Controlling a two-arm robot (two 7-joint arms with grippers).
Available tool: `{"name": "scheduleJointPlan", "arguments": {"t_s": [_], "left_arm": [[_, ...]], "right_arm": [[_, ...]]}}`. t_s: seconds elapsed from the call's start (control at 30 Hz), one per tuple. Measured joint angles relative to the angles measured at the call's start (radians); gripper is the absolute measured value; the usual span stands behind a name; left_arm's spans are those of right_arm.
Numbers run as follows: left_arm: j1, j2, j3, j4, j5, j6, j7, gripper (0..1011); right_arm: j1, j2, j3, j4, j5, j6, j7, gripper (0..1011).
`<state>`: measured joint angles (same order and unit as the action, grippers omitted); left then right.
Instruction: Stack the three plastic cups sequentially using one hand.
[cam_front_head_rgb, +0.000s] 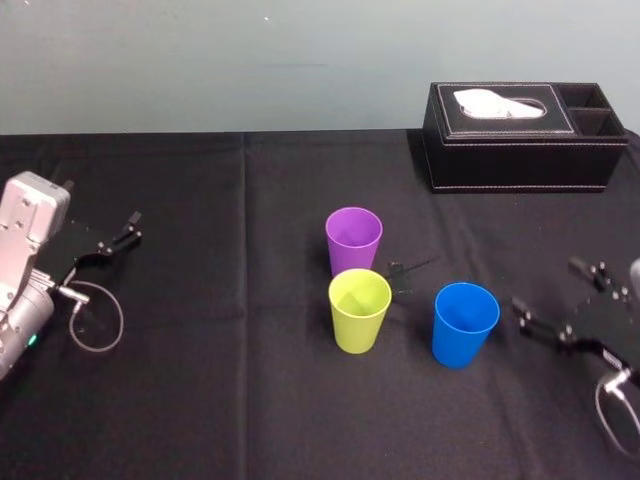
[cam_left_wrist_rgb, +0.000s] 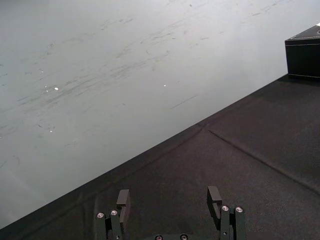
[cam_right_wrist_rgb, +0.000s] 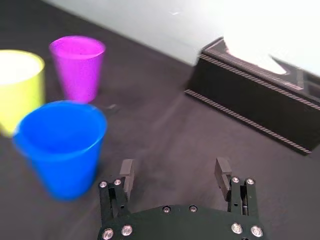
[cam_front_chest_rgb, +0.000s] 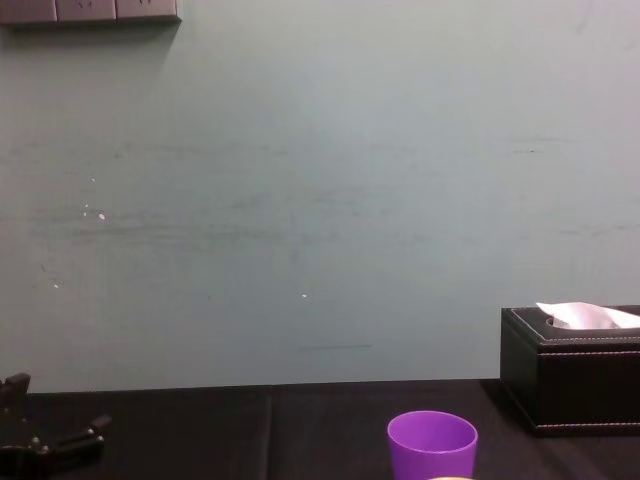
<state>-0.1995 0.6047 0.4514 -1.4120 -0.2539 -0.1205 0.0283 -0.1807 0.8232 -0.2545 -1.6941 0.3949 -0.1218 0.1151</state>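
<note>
Three cups stand upright and apart in the middle of the black table: the purple cup farthest back, the yellow-green cup right in front of it, and the blue cup to the right. My right gripper hovers just right of the blue cup, open and empty. In the right wrist view its fingers spread wide, with the blue cup close by, off the line between them. The purple cup and yellow-green cup sit beyond. My left gripper rests open at the table's far left.
A black tissue box with a white tissue stands at the back right, well behind the cups. The black cloth is bare in front of the cups. A cable loop lies beside the left arm.
</note>
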Motion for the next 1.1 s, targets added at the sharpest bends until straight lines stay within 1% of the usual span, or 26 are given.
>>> {"name": "scheduleJointPlan", "arguments": {"t_s": [0.07, 0.1, 0.13, 0.23, 0.27, 0.37, 0.4, 0.47, 0.5, 0.7, 0.87, 1.0, 1.1], "left_arm": [[0.0, 0.0, 0.0, 0.0, 0.0, 0.0, 0.0, 1011], [0.0, 0.0, 0.0, 0.0, 0.0, 0.0, 0.0, 1011], [0.0, 0.0, 0.0, 0.0, 0.0, 0.0, 0.0, 1011], [0.0, 0.0, 0.0, 0.0, 0.0, 0.0, 0.0, 1011], [0.0, 0.0, 0.0, 0.0, 0.0, 0.0, 0.0, 1011], [0.0, 0.0, 0.0, 0.0, 0.0, 0.0, 0.0, 1011], [0.0, 0.0, 0.0, 0.0, 0.0, 0.0, 0.0, 1011], [0.0, 0.0, 0.0, 0.0, 0.0, 0.0, 0.0, 1011], [0.0, 0.0, 0.0, 0.0, 0.0, 0.0, 0.0, 1012], [0.0, 0.0, 0.0, 0.0, 0.0, 0.0, 0.0, 1011], [0.0, 0.0, 0.0, 0.0, 0.0, 0.0, 0.0, 1011], [0.0, 0.0, 0.0, 0.0, 0.0, 0.0, 0.0, 1012], [0.0, 0.0, 0.0, 0.0, 0.0, 0.0, 0.0, 1012]], "right_arm": [[-0.03, 0.027, 0.006, -0.014, 0.002, -0.011, 0.035, 1003], [-0.037, 0.033, 0.008, -0.017, 0.003, -0.014, 0.044, 1003], [-0.053, 0.045, 0.011, -0.025, 0.008, -0.02, 0.066, 1003], [-0.074, 0.057, 0.015, -0.036, 0.018, -0.031, 0.096, 1003], [-0.085, 0.063, 0.015, -0.042, 0.022, -0.039, 0.116, 1003], [-0.096, 0.065, 0.014, -0.048, 0.032, -0.049, 0.145, 1003], [-0.099, 0.062, 0.013, -0.05, 0.043, -0.053, 0.165, 1003], [-0.1, 0.056, 0.011, -0.052, 0.054, -0.056, 0.181, 1003], [-0.1, 0.048, 0.008, -0.052, 0.063, -0.058, 0.196, 1003], [-0.081, 0.014, -0.004, -0.045, 0.075, -0.05, 0.232, 1003], [-0.059, -0.013, -0.011, -0.036, 0.077, -0.037, 0.249, 1003], [-0.029, -0.047, -0.022, -0.016, 0.074, -0.02, 0.262, 1003], [-0.015, -0.065, -0.026, -0.005, 0.07, -0.012, 0.264, 1003]]}}
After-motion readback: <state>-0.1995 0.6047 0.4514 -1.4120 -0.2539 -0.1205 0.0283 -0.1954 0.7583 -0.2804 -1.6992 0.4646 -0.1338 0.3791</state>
